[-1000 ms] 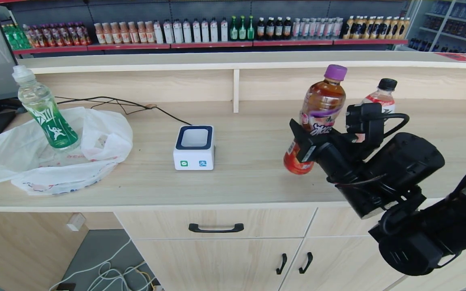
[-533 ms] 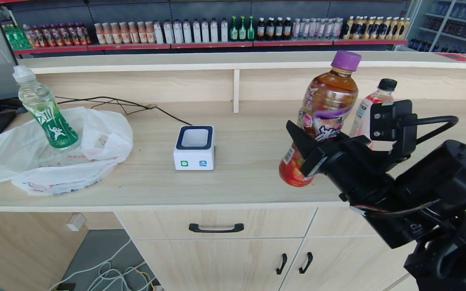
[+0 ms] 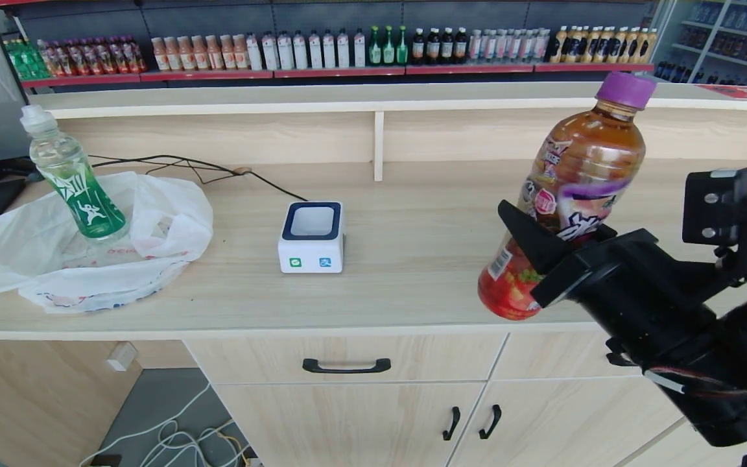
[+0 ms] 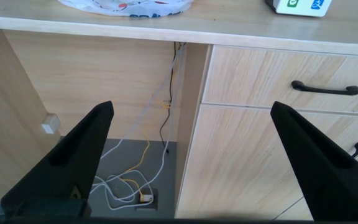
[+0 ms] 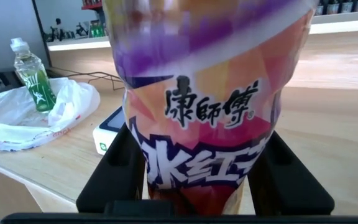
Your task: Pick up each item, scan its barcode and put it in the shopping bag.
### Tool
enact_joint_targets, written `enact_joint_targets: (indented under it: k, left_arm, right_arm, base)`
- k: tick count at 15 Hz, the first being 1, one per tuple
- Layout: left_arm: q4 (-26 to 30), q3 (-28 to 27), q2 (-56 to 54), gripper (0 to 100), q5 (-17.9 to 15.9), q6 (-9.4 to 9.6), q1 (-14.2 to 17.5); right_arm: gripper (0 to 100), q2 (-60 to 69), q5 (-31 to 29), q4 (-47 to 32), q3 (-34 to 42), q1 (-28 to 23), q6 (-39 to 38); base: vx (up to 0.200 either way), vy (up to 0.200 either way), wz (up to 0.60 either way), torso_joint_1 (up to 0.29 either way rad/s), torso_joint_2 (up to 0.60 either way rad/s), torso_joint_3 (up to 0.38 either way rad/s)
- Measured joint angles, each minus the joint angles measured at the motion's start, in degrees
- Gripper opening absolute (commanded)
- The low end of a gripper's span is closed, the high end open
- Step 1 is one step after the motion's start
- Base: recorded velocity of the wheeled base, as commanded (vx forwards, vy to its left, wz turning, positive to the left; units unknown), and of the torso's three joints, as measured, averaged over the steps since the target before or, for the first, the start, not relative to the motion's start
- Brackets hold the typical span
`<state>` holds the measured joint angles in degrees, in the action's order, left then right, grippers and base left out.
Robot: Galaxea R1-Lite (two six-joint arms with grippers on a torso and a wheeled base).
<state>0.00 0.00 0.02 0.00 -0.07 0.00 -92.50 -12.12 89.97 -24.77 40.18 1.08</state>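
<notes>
Nearest you, your left gripper (image 4: 191,109) hangs below the pale wooden counter (image 3: 412,272), its fingers spread wide and holding nothing, facing the cabinet front with its black drawer handle (image 4: 325,89). Your right gripper (image 3: 552,243) is clamped around the middle of the brown tea bottle with a purple cap (image 3: 584,175). The bottle tilts and is held over the counter's front edge towards its right end. Farther in, at mid-counter, sits the white cube scanner with a dark blue rim (image 3: 310,237). The white plastic shopping bag (image 3: 166,214) lies at the left end, with a green-labelled clear bottle (image 3: 75,178) standing in it. Beyond the counter, a red shelf of bottled drinks (image 3: 347,48) lines the wall.
</notes>
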Motion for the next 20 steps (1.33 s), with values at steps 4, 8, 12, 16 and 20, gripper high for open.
enact_joint_targets:
  k: [4, 8, 12, 16, 20]
  left_arm:
    - [0.0, 0.0, 0.0, 100, 0.0, 0.0, 0.0]
    - [0.0, 0.0, 0.0, 100, 0.0, 0.0, 0.0]
    - [0.0, 0.0, 0.0, 100, 0.0, 0.0, 0.0]
    - [0.0, 0.0, 0.0, 100, 0.0, 0.0, 0.0]
    - [0.0, 0.0, 0.0, 100, 0.0, 0.0, 0.0]
  right_arm:
    - [0, 4.8, 0.3, -0.1, 4.2, 2.6, -3.8]
    - [0, 7.2, 6.2, 0.0, 4.5, 4.3, -11.1]
    - [0, 6.3, 15.0, 0.0, 2.8, 4.5, -17.2]
    - [0, 5.0, 25.0, 0.0, 1.3, 4.5, -19.4]
    - [0, 4.2, 26.4, -0.1, -3.6, 5.4, -28.0]
  base:
    - [0.0, 0.0, 0.0, 0.0, 0.0, 0.0]
    - [0.0, 0.0, 0.0, 0.0, 0.0, 0.0]
    - [0.0, 0.0, 0.0, 0.0, 0.0, 0.0]
    - [0.0, 0.0, 0.0, 0.0, 0.0, 0.0]
    - [0.0, 0.0, 0.0, 0.0, 0.0, 0.0]
